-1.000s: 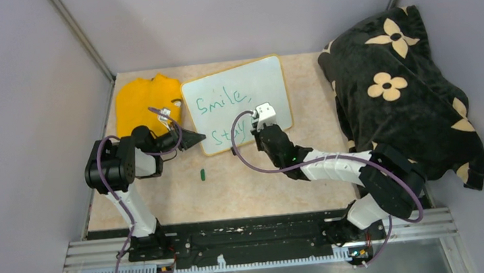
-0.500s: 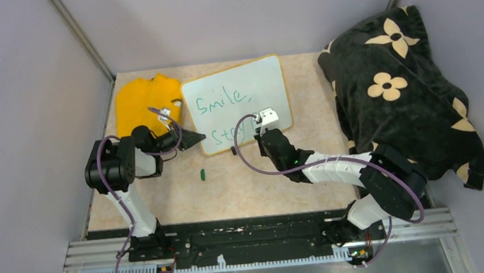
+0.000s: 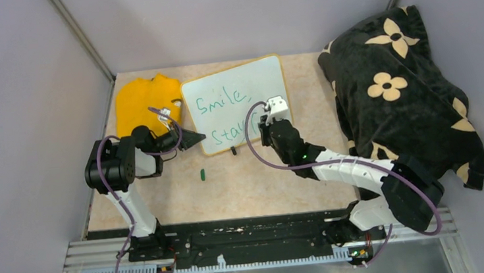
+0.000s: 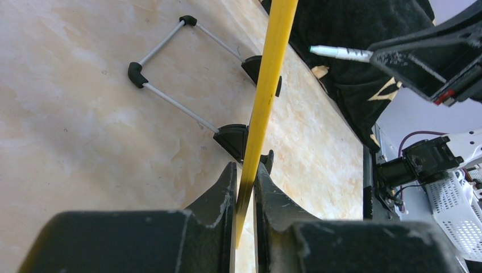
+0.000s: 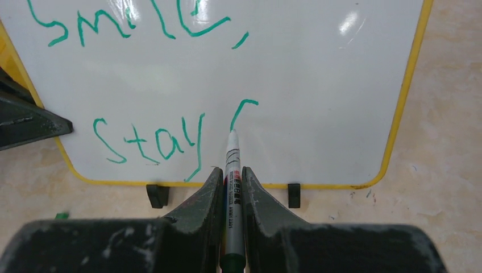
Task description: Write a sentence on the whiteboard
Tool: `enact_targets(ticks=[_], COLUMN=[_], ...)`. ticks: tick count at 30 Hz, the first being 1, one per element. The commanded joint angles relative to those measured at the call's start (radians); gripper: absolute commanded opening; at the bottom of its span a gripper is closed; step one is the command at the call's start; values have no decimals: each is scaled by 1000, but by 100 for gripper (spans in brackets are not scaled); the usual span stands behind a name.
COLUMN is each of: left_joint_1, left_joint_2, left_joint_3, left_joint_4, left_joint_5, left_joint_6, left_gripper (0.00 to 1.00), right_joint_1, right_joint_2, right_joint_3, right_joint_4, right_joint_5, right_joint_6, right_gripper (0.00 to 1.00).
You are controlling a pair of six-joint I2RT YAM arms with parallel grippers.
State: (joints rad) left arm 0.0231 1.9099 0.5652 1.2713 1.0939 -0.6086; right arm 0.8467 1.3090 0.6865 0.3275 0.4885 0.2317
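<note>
The whiteboard (image 3: 235,91) stands tilted on two black clip feet at the table's back centre; it also shows in the right wrist view (image 5: 318,85). The sentence (image 5: 153,139) is green marker writing: "Smile," above, "Stay" below, then one fresh curved stroke. My right gripper (image 5: 232,173) is shut on a grey marker (image 5: 232,170) whose tip touches the board under that stroke. My left gripper (image 4: 244,170) is shut on the board's yellow frame edge (image 4: 267,85) at its left corner, and shows in the top view (image 3: 194,138).
A folded yellow cloth (image 3: 144,102) lies left of the board. A green marker cap (image 3: 202,174) lies on the table in front. A large black flowered blanket (image 3: 400,89) fills the right side. Grey walls enclose the table.
My right gripper has risen a little with the marker, near the end of "Stay". The left arm has not moved.
</note>
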Motion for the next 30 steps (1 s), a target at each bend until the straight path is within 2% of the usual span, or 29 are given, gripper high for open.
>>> enact_targets(ticks=[1, 14, 30], left_joint_1=[-1, 0, -1], left_joint_2=[26, 26, 26], left_joint_3=[9, 9, 10], left_joint_4=[-53, -55, -59], left_joint_5=[-25, -23, -25], left_joint_6=[14, 15, 15], left_gripper=[0, 0, 0], right_joint_1=[-57, -74, -78], right_joint_2=[-9, 33, 87], right_joint_3=[83, 87, 115], right_joint_4=[6, -2, -13], right_joint_5=[-40, -80, -56], right_joint_6=[38, 53, 54], right_gripper=[0, 0, 0])
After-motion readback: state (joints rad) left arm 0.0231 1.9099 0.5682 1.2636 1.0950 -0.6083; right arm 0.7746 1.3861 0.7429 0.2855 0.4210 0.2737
